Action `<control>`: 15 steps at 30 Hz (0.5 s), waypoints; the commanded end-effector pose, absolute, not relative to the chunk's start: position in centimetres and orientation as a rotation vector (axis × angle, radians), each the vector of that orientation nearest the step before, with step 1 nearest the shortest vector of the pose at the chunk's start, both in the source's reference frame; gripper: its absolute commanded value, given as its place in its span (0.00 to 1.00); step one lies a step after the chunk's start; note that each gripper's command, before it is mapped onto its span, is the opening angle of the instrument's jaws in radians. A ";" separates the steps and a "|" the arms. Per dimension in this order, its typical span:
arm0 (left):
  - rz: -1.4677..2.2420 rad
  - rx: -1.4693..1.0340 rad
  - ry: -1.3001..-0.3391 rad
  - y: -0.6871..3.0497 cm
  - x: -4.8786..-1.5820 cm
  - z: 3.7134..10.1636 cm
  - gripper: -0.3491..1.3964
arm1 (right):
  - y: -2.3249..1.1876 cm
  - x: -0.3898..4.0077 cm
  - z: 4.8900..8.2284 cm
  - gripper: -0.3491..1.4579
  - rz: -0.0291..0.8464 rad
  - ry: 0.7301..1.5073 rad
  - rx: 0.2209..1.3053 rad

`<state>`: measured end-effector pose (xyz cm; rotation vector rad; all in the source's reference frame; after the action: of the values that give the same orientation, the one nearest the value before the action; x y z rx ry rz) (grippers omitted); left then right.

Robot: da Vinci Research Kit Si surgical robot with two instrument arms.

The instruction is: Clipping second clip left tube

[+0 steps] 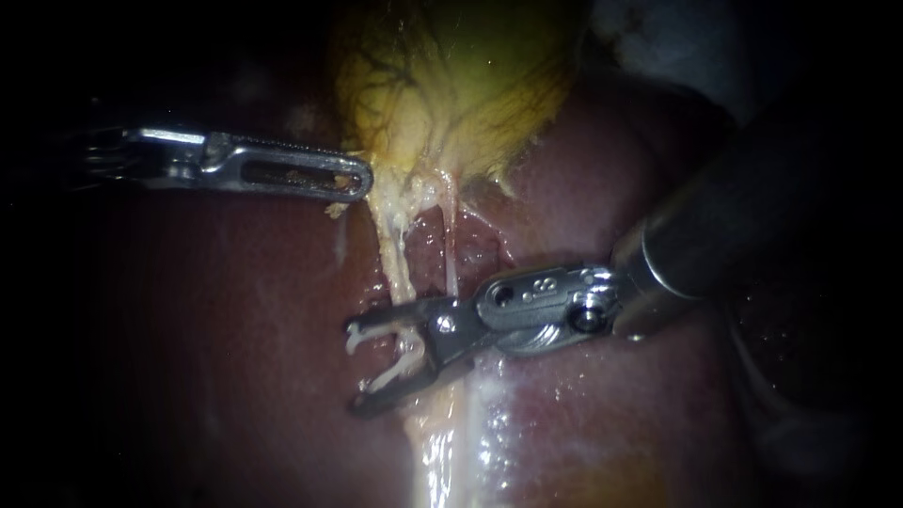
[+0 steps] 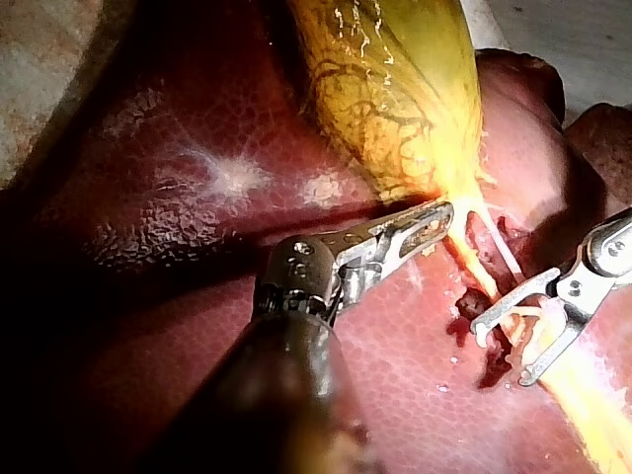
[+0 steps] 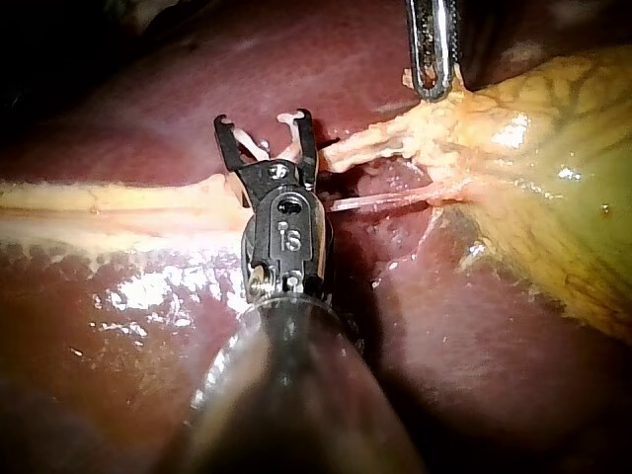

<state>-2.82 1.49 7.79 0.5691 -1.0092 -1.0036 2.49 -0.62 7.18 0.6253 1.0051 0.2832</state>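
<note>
- In from the endoscope view's right, the right instrument: jaws spread wide, with a white clip seated between them, one leg lying along each jaw (so held from both sides, though nowhere near closed).
- Held open in front of the left tube, the thicker pale strand running down from the neck of the gallbladder. Passing behind both jaws, with the clip gaping open and not yet around it.
- Just beside that, toward the endoscope view's right, the right tube: far thinner, clear of the left tube along its visible length, and lost to sight behind the hinge of the right instrument's jaws.
- In from the view's left, the left instrument: slotted jaws pressed together, pinching the pale fringe of the gallbladder at its neck, right where the left tube begins.
- Borne out by the right wrist view: white clip tips showing at both jaw ends ahead of the shaft, the left tube leading from behind them toward the gallbladder, and the other instrument's tip touching the gallbladder's ragged edge.
- Much the same from the left wrist view: closed jaws ahead of the shaft, at the gallbladder's narrow end, with the open clip-bearing jaws well beyond them across the tube.
- Beneath it all, the liver, dark red and wet; a pale fatty band running on from under the right instrument's jaws.
</note>
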 end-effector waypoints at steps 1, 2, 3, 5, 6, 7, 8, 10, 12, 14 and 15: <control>-1.003 0.569 -1.009 1.49 -2.82 7.79 0.00 | -0.62 2.49 7.17 0.47 0.282 1.005 0.625; -1.003 0.569 -1.009 1.49 -2.82 7.79 0.00 | -0.63 2.49 7.16 0.47 0.282 1.005 0.626; -1.003 0.570 -1.009 1.49 -2.81 7.79 0.00 | -0.63 2.48 7.14 0.48 0.282 1.006 0.627; -1.002 0.570 -1.009 1.49 -2.80 7.79 0.00 | -0.62 2.46 7.10 0.48 0.281 1.003 0.629; -1.002 0.571 -1.009 1.49 -2.79 7.79 0.00 | -0.61 2.44 7.07 0.48 0.282 1.006 0.631; -1.003 0.569 -1.009 1.50 -2.78 7.78 0.00 | -0.60 2.42 7.05 0.48 0.282 1.010 0.634; -1.002 0.570 -1.009 1.50 -2.77 7.77 0.00 | -0.59 2.40 7.03 0.48 0.287 1.008 0.639; -1.004 0.569 -1.008 1.52 -2.72 7.75 0.00 | -0.56 2.32 6.97 0.48 0.294 1.015 0.648; -1.007 0.565 -1.007 1.54 -2.68 7.73 0.00 | -0.53 2.26 6.94 0.48 0.304 1.017 0.659; -1.006 0.558 -1.007 1.56 -2.62 7.68 0.00 | -0.50 2.19 6.91 0.48 0.310 1.021 0.667; -1.009 0.556 -1.009 1.58 -2.58 7.65 0.00 | -0.49 2.17 6.90 0.48 0.315 1.022 0.672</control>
<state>-2.56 1.59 7.63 0.5559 -1.0104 -1.0052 2.14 -0.48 6.90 0.6777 1.0217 0.3207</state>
